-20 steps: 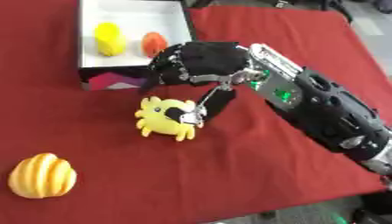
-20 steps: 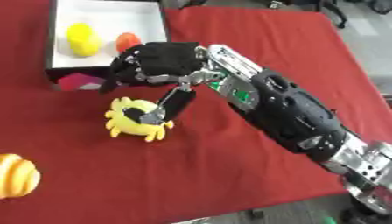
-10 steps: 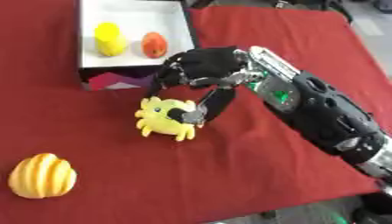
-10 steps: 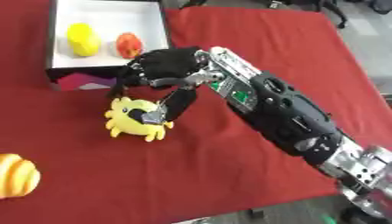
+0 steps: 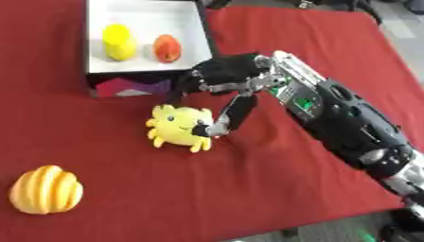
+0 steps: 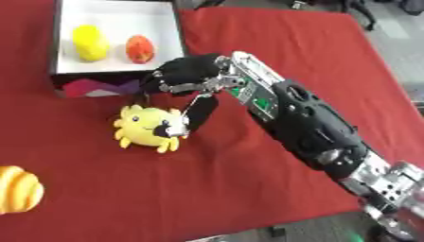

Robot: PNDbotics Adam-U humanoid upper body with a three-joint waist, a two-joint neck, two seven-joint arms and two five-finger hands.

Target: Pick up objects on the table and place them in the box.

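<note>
- Near the middle of the red tablecloth [image 5: 273, 179], just in front of the box [image 5: 149, 45], lies a yellow plush toy [image 5: 178, 130] with small legs; this is the thing we are working on now.
- We have our right hand [image 5: 219, 82] over it from the far right side: the thumb reaches down to the toy's right flank and touches it, while the fingers [image 5: 175, 94] curl down at its far edge, beside the box's front wall.
- We judge the hand to be closing round the toy but not yet gripping it; thumb and fingers bracket it, and it sits flat on the cloth.
- Our left hand shows in neither view.
- Inside the box a yellow object [image 5: 119, 41] and an orange-red object [image 5: 166, 47] lie side by side, apart from each other, so part of the task looks done.
- At the near left of the cloth a yellow-orange ridged object [image 5: 46, 196] waits, well apart from the toy.
- Next, we think, the fingers must draw in under the toy's far side until it is pinched against the thumb, then lift it clear of the front wall.
- From there a short carry forward should bring it over the white floor of the box, best set down in the bare far part.
</note>
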